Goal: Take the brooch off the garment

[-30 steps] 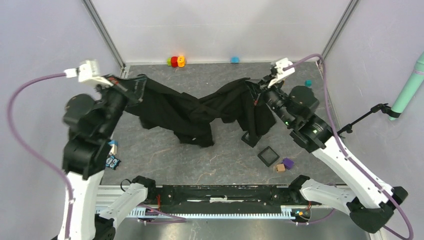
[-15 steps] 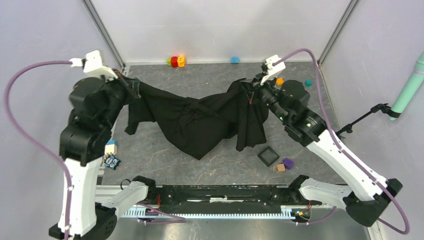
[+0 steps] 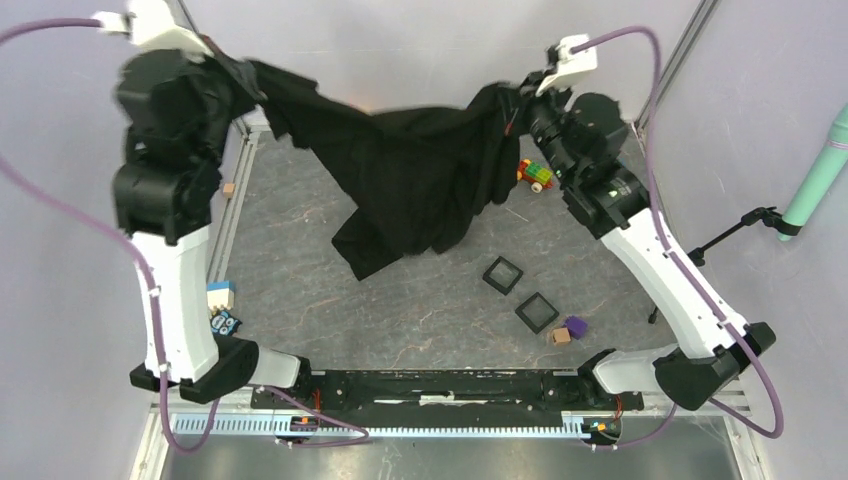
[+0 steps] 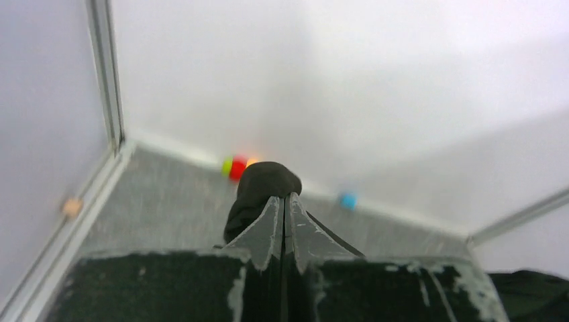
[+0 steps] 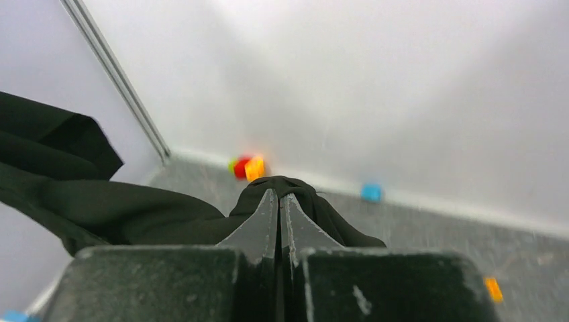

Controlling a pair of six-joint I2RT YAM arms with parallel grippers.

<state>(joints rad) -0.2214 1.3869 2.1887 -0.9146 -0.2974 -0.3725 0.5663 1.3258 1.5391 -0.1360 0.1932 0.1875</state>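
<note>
The black garment (image 3: 410, 170) hangs in the air, stretched between my two grippers, with its lower part drooping toward the table. My left gripper (image 3: 245, 80) is shut on one top corner; in the left wrist view the pinched cloth (image 4: 265, 184) bulges past the closed gripper (image 4: 283, 201). My right gripper (image 3: 512, 98) is shut on the other top corner; the right wrist view shows cloth (image 5: 134, 208) bunched around the closed gripper (image 5: 278, 198). The brooch is not visible in any view.
Two black square frames (image 3: 503, 274) (image 3: 537, 312) lie on the table right of centre, with a purple block (image 3: 575, 326) and a tan cube (image 3: 560, 337) beside them. A coloured toy-brick car (image 3: 535, 174) sits under the right arm. Small toys (image 3: 222, 298) lie at the left.
Both arms have lifted the garment high off the table and pulled it up toward the back wall. A second black frame and the toy car are now uncovered.
</note>
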